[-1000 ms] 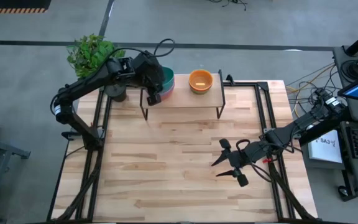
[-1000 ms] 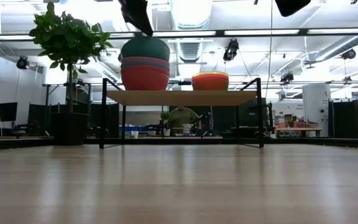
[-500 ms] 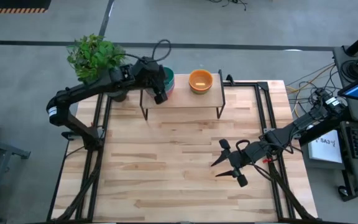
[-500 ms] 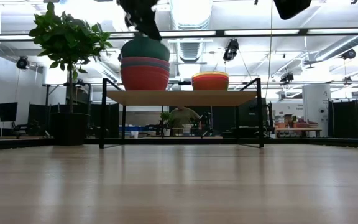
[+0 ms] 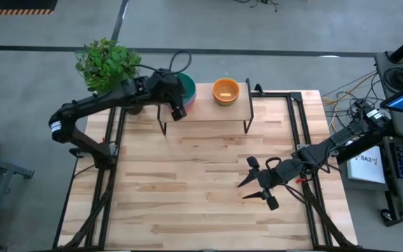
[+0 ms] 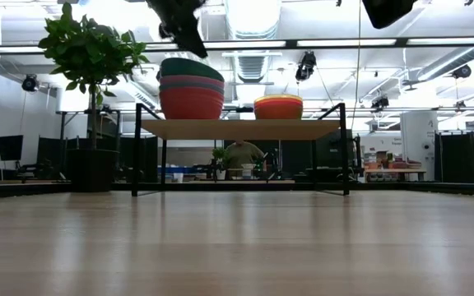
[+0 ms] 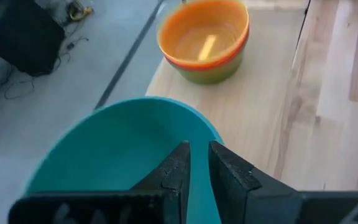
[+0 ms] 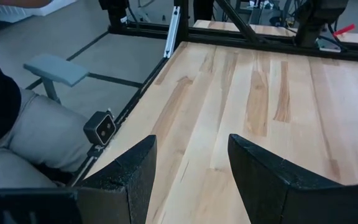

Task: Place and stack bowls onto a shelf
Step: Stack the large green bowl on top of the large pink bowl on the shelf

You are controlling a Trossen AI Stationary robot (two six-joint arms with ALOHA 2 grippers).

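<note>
Teal bowl [image 7: 120, 146] tops stack of larger bowls [image 6: 191, 89] at left end of shelf [image 6: 242, 128] — pink and red beneath. Left gripper [image 7: 196, 163] above it, just off near rim, fingers drawn narrow, small gap between, holding nothing. Orange bowl [image 5: 225, 90] nested in green one at shelf's right end. Right gripper [image 5: 257, 183] well apart over tabletop [image 5: 187, 182] — fingers partly open, empty. Potted plant [image 5: 105, 63] beside shelf.

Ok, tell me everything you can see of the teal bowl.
The teal bowl is round, smooth plastic by its look, and plain inside. It sits upright on top of a stack, nested over a pink bowl and a red bowl, at the plant end of the shelf. The left gripper is just above its rim, jaws nearly closed. I cannot tell whether they touch it.
</note>
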